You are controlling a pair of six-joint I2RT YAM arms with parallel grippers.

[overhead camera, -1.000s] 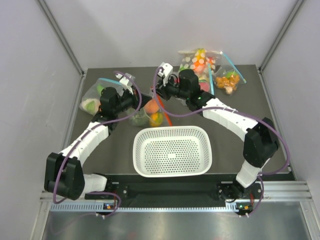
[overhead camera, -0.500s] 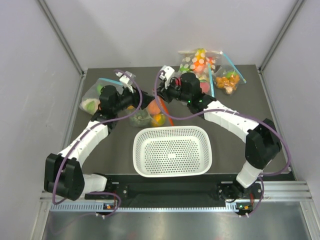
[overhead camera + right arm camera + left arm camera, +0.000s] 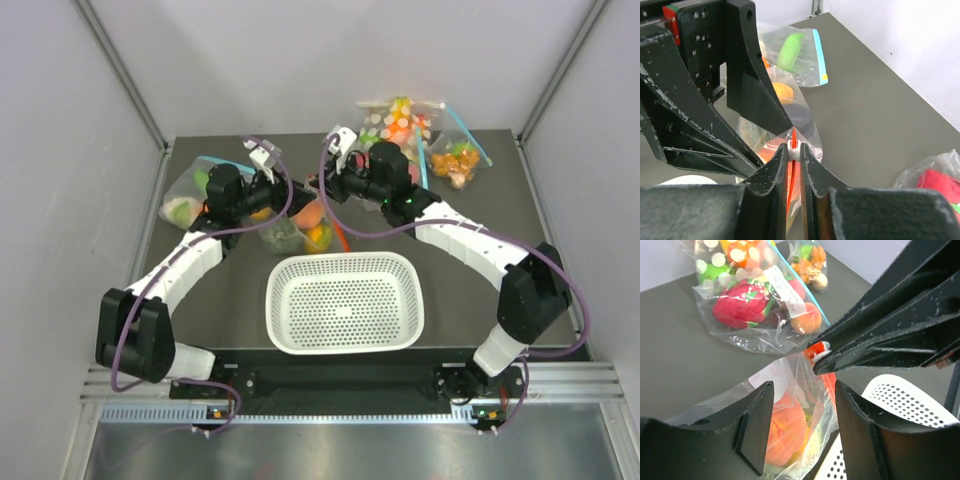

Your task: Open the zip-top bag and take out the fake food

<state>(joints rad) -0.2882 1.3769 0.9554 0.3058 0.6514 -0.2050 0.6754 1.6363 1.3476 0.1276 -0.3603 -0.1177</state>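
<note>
Left gripper (image 3: 805,432) has opened in the last few seconds and is closing again. Its jaws were shut, and now they stand apart with the bag's film between them. The arm has also shifted a bit toward the far edge of the table (image 3: 450,310). Right gripper (image 3: 794,150) is unchanged, clamped on the red-orange zip strip (image 3: 793,136) at the mouth of the zip-top bag (image 3: 790,395).

The bag sits mid-table, just behind the white perforated basket (image 3: 345,300), between the two grippers. Its top corner is lifted by the right pinch. The fake food is still inside: the orange-red peach (image 3: 787,432) is clear in the left wrist view, and the top view shows darker and yellow pieces beside it.

My read: you're holding the bag on one side only, so there's no opening pull right now. Can't tell whether the seal has parted. Left likely needs a fresh bite on the opposite lip, close to the right pinch, before you pull apart. The film is thin and crinkly, so it's easy to miss or to grab both layers.

Writing: the white label (image 3: 771,376) on the bag has faint print, unreadable. A second white label (image 3: 784,286) on the blue-zip bag (image 3: 740,305) behind is also unreadable. No brands visible.
</note>
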